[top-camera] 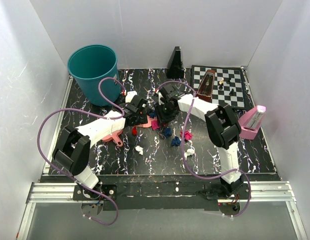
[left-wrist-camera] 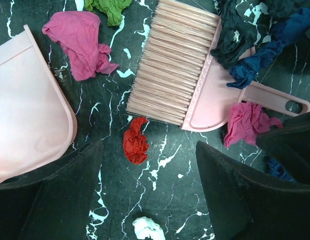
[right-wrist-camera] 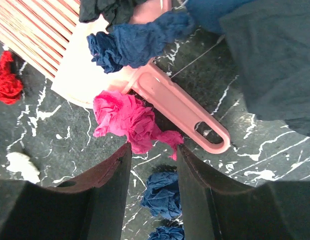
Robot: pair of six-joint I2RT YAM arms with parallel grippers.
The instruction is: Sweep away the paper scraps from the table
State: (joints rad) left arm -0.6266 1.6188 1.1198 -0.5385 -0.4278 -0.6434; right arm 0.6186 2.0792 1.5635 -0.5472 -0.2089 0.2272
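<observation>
Paper scraps lie mid-table (top-camera: 160, 160): red (top-camera: 134, 131), white (top-camera: 139, 149), magenta (top-camera: 186, 135), blue (top-camera: 175, 141). A pink brush (left-wrist-camera: 180, 75) lies flat among them, next to a pink dustpan (left-wrist-camera: 25, 110). My left gripper (left-wrist-camera: 149, 150) is open and empty above the table, just short of a red wad (left-wrist-camera: 136, 140); in the top view it (top-camera: 138, 107) hovers by the dustpan (top-camera: 112, 135). My right gripper (right-wrist-camera: 153, 150) is partly closed and empty, its tips at a magenta wad (right-wrist-camera: 127, 120) beside the brush handle (right-wrist-camera: 180, 112); a blue wad (right-wrist-camera: 162, 192) shows between its jaws.
A teal bucket (top-camera: 93, 70) stands back left. A chessboard (top-camera: 220, 85) with small pieces and a brown metronome (top-camera: 207, 86) is back right. A black metronome (top-camera: 175, 64) and a pink one (top-camera: 253, 121) stand nearby. White walls surround the table.
</observation>
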